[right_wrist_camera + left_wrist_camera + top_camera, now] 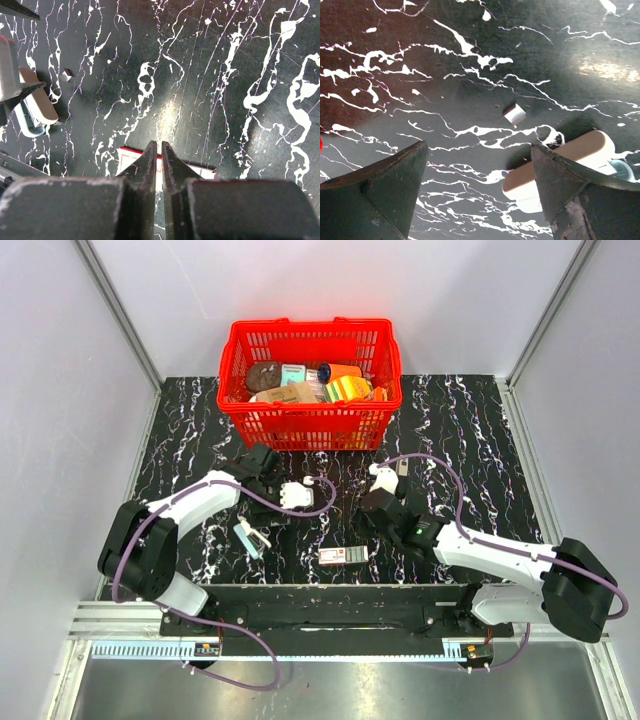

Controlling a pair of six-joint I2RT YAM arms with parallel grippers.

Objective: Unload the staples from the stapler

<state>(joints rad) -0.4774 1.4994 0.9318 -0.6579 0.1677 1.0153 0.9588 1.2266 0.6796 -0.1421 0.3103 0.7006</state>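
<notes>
The stapler (pixel 580 150) lies flat on the black marbled table (pixel 470 440), partly hidden behind one finger of the left claw (pixel 479 145), which hangs released with its fingers spread wide. A small silvery piece (pixel 515 114) lies ahead of that claw's gap, near the stapler. The right claw (pixel 155 145) is clenched on nothing, its tips over a white-and-red box (pixel 345 556); the stapler sits off to its left. A red basket (pixel 310 328) stands beyond both claws.

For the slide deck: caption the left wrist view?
Open left gripper above the black white-veined table; small silvery block ahead, light-blue-and-cream plastic stapler beside one finger.
</notes>
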